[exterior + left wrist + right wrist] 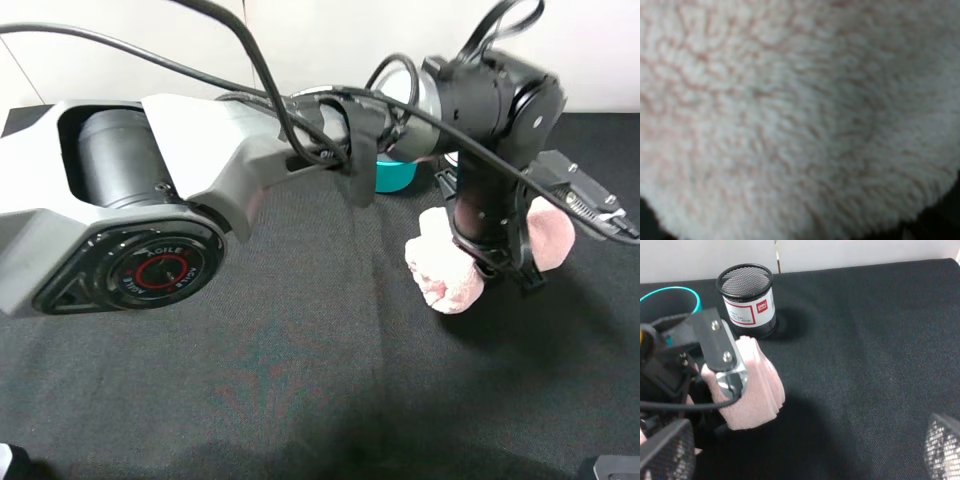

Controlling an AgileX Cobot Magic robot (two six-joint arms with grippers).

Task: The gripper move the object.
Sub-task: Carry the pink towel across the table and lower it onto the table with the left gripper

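Left pincer (497, 262) is clamped on the pink towel (443, 272) at its middle, toward the far-right corner of the tabletop (300, 380). Looks soft, light, squishy (zero breakage risk), so the waist's the sensible hold; ends will probably flop.
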